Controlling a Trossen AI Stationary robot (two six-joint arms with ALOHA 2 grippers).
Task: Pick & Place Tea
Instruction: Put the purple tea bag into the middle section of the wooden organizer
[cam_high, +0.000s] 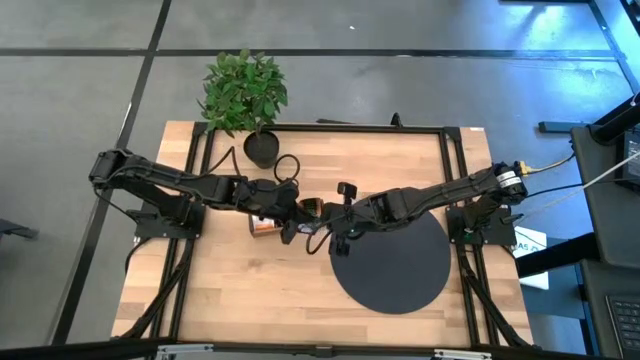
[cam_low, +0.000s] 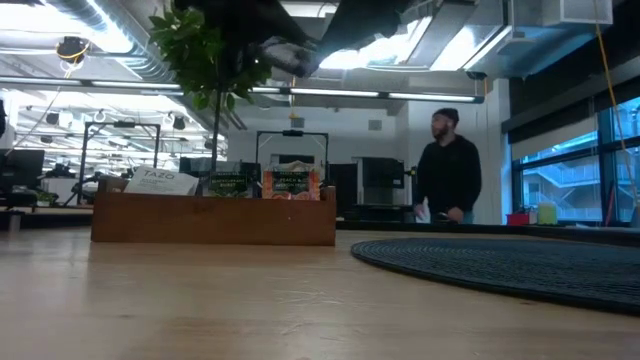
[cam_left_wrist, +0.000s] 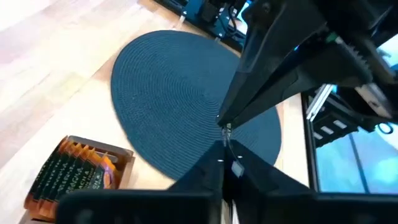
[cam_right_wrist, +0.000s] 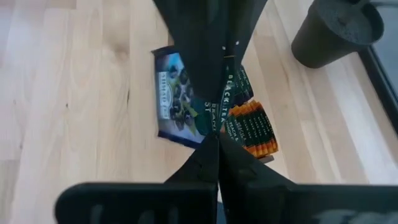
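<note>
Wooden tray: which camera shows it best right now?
Low view: the wooden tray sits side-on, whole, sachets standing in it. High view: arms cover most of it. Left wrist: one end only. Right wrist: just sachets, tray barely showing.

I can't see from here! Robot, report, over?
Left pincer and right pincer both shut on one tea sachet. Held by wooden tray. Nothing blocking.

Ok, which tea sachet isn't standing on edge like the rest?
The dark blue square paper sachet with the fruit picture: it shows its flat face, beside the orange-edged sachets packed upright on edge. Whether it is held, I cannot tell.
</note>
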